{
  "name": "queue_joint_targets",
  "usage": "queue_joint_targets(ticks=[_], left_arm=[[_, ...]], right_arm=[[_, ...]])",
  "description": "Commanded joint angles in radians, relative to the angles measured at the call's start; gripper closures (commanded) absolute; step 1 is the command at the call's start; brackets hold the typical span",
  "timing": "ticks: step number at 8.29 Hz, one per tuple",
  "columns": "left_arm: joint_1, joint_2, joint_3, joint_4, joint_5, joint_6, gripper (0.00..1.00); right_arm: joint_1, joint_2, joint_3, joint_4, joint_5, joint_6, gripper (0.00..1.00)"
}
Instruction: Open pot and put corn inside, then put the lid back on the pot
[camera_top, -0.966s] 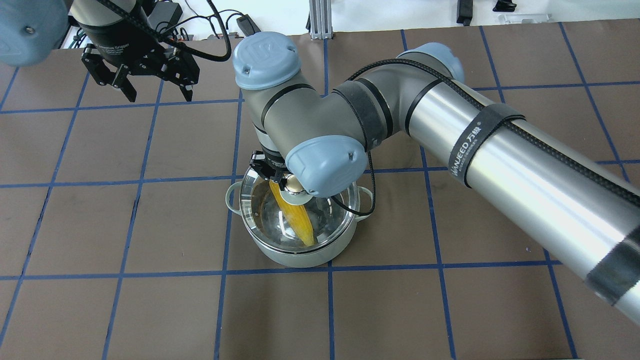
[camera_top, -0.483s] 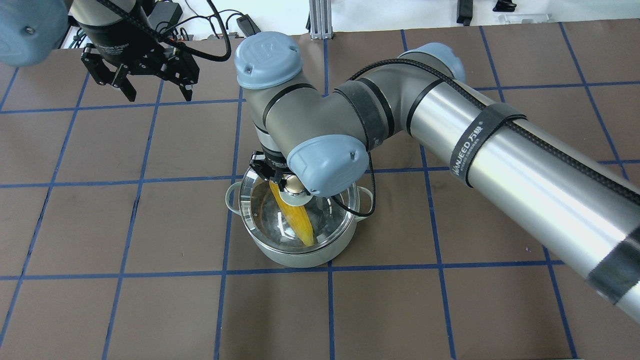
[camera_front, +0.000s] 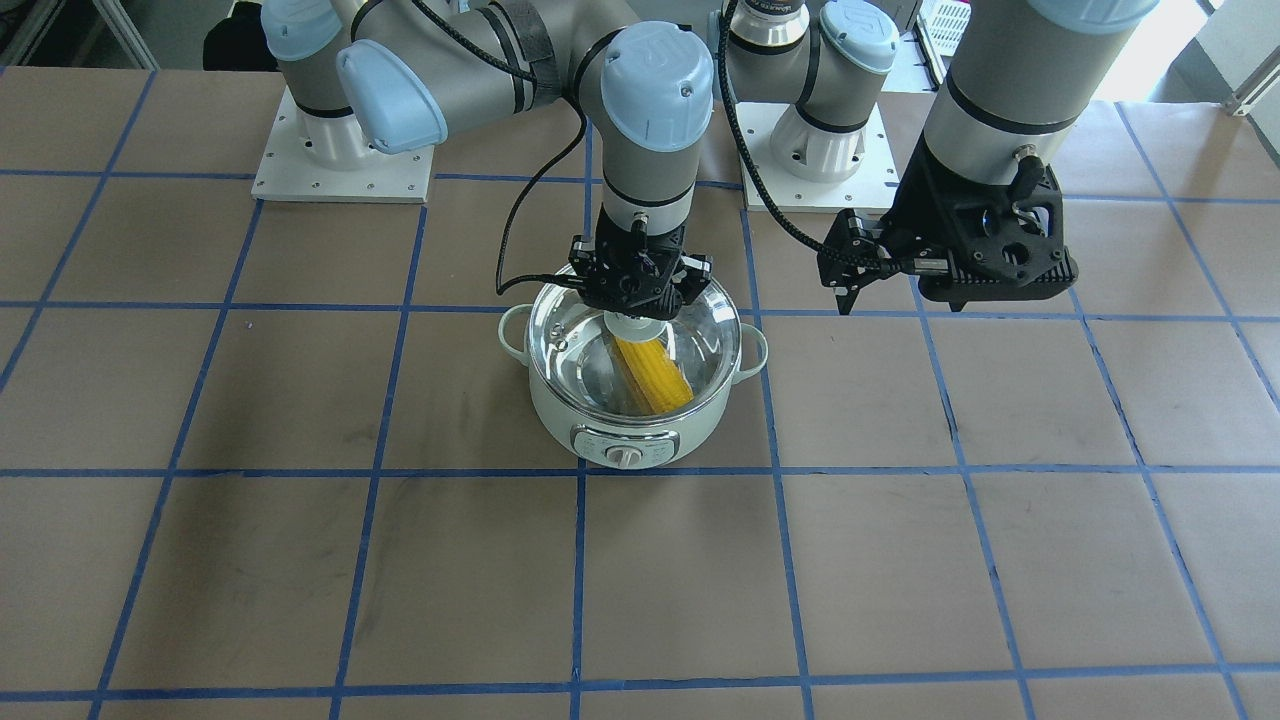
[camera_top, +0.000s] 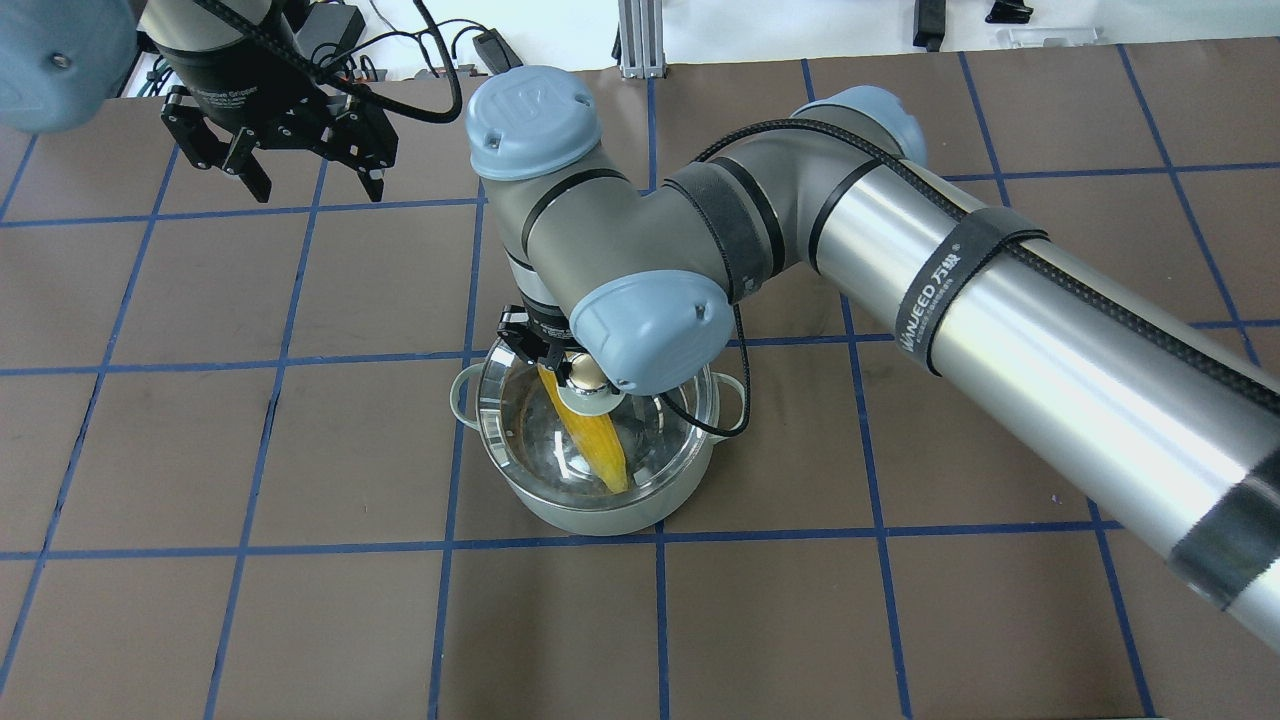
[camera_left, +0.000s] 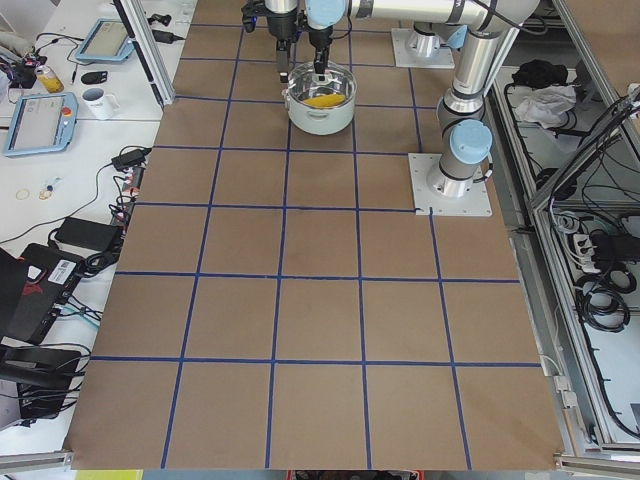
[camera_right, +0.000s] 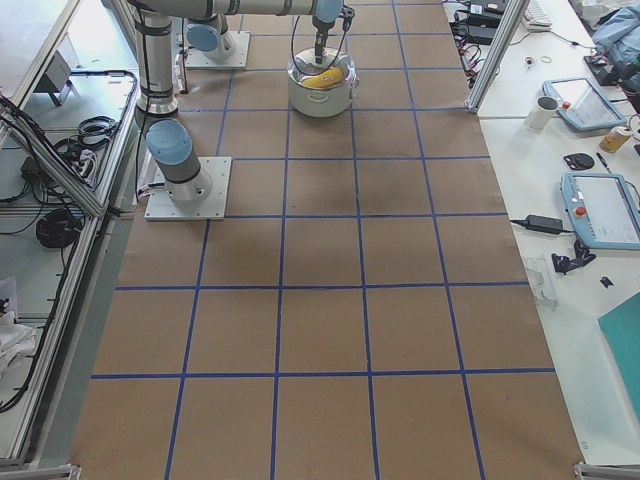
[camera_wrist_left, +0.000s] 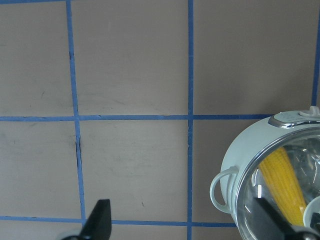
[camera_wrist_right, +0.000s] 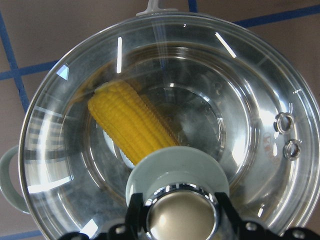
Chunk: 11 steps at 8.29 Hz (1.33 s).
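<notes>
- I'm seeing the left gripper (camera_top: 320, 188) hanging with its jaws spread wide over the taped table (camera_top: 200, 620), well apart from the pot (camera_front: 625, 425).
- The right arm's wrist (camera_top: 645, 330) is blocking part of the lid (camera_top: 520, 420) from overhead.
- The right wrist camera is showing the right gripper (camera_wrist_right: 181, 220) clamped on the ball knob (camera_wrist_right: 181, 212).
- The corn (camera_wrist_right: 132, 127) is lying inside the pot, under the glass.
- I'm not making out whether the lid's rim is fully seated.

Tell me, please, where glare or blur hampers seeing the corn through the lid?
Right wrist view: white streaks of glare cross the lid, yet the corn beneath is sharp. Front-facing view: a pale sheen on the glass, but the corn reads plainly. Side views: the pot is small, but the yellow corn still shows.
</notes>
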Motion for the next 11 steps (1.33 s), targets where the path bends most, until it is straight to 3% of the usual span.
queue_joint_targets(ticks=[1,2,3,4,8,11], left_arm=[[0.001,0.002,0.000,0.000,0.003,0.000,0.00],[0.001,0.002,0.000,0.000,0.004,0.002,0.00],[-0.001,0.002,0.000,0.000,0.003,0.000,0.00],[-0.001,0.002,0.000,0.000,0.000,0.000,0.00],[-0.001,0.002,0.001,0.002,-0.005,0.000,0.00],[-0.001,0.002,0.001,0.002,-0.005,0.000,0.00]], right_arm=[[0.000,0.000,0.000,0.000,-0.001,-0.002,0.57],[0.000,0.001,0.000,-0.002,-0.002,-0.007,0.39],[0.000,0.000,0.000,-0.002,-0.005,-0.007,0.15],[0.000,0.000,0.000,-0.007,-0.012,-0.010,0.00],[-0.070,-0.100,-0.003,0.018,-0.019,-0.059,0.00],[-0.249,-0.285,-0.005,0.215,-0.022,-0.259,0.00]])
